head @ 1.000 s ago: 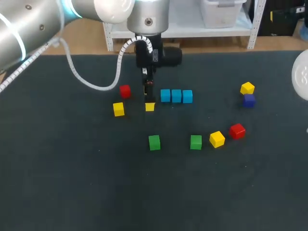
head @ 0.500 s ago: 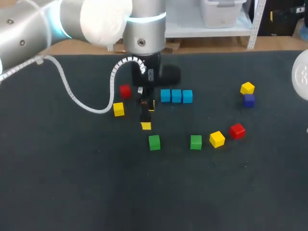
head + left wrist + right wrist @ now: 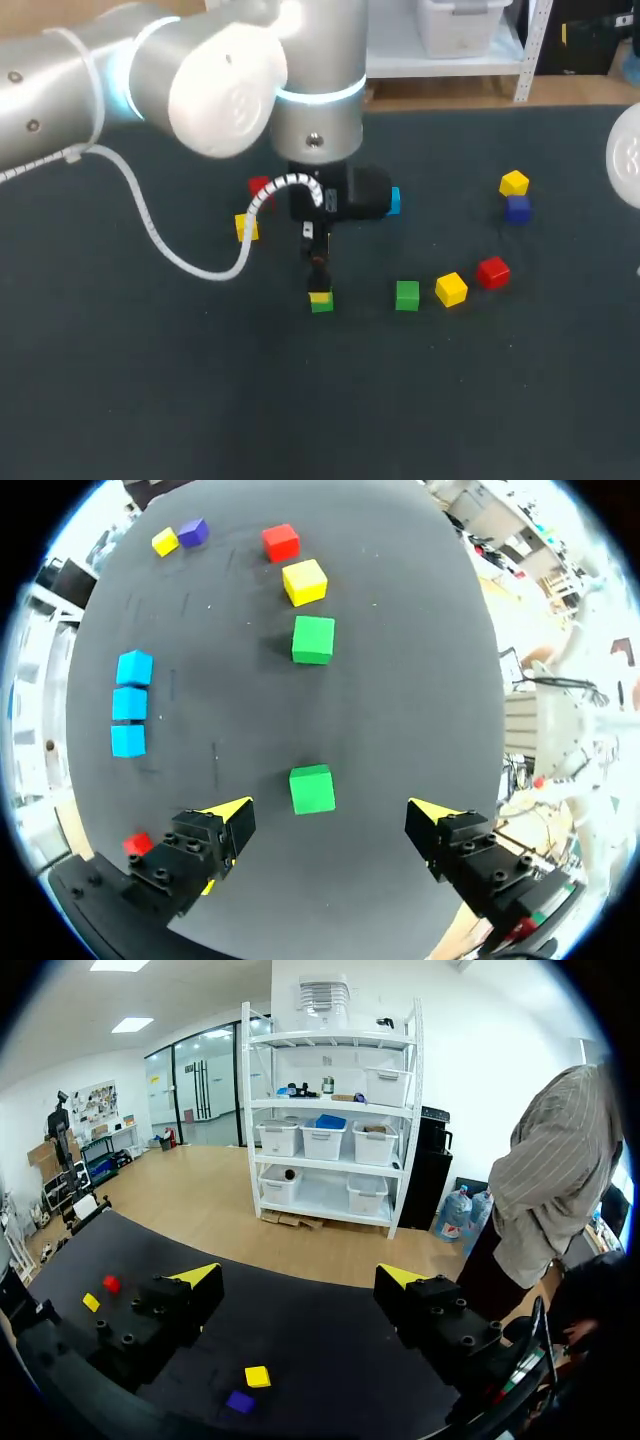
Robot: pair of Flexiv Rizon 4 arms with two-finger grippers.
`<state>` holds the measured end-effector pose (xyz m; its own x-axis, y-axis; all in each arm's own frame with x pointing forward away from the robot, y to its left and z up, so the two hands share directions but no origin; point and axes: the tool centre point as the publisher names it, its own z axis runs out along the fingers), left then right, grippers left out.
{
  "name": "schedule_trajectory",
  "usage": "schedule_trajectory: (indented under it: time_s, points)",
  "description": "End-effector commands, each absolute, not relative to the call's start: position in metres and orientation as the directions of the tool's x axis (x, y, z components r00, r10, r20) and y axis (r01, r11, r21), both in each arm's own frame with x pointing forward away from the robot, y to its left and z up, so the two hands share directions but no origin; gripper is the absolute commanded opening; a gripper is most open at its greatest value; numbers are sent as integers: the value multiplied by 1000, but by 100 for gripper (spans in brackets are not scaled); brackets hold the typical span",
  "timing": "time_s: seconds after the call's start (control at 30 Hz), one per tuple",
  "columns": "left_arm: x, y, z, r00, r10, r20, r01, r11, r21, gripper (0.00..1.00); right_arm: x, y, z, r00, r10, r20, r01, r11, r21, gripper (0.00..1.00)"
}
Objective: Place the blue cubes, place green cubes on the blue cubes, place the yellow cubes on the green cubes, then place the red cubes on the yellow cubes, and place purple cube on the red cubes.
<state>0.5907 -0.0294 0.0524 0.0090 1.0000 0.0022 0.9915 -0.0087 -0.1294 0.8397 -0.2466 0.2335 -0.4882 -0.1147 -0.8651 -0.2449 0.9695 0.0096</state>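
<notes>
My left gripper (image 3: 320, 292) hangs open right over the left green cube (image 3: 321, 303). In the left wrist view that green cube (image 3: 312, 788) lies on the mat between the open fingers, untouched, with my left gripper (image 3: 330, 810) above it. A second green cube (image 3: 407, 295), a yellow cube (image 3: 451, 289) and a red cube (image 3: 492, 272) lie in a row to the right. The row of blue cubes (image 3: 131, 702) is mostly hidden by the arm in the head view; only one end of the blue cubes (image 3: 394, 200) shows. My right gripper (image 3: 300, 1278) is open and holds nothing.
A red cube (image 3: 259, 187) and a yellow cube (image 3: 245, 228) lie left of my left arm. Far right, a yellow cube (image 3: 514, 183) sits beside the purple cube (image 3: 517, 209). My right arm (image 3: 630, 155) stays at the right edge.
My left arm has moved from beside the blue row toward the table's front, ending above the left green cube. No cube has shifted.
</notes>
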Motion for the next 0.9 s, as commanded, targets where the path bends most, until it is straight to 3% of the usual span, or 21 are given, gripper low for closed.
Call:
schedule_trajectory:
  time_s: [0.03, 0.9]
  points:
    - [587, -28, 38, -13, 1000, -17, 996, 11, -93, 100, 840, -247, 234, -488, -115, -865, -246, 969, 10, 100]
    - [591, -23, 6, -80, 997, 4, 996, 80, -49, 100, 840, -247, 234, -488, -115, -865, -246, 969, 10, 100]
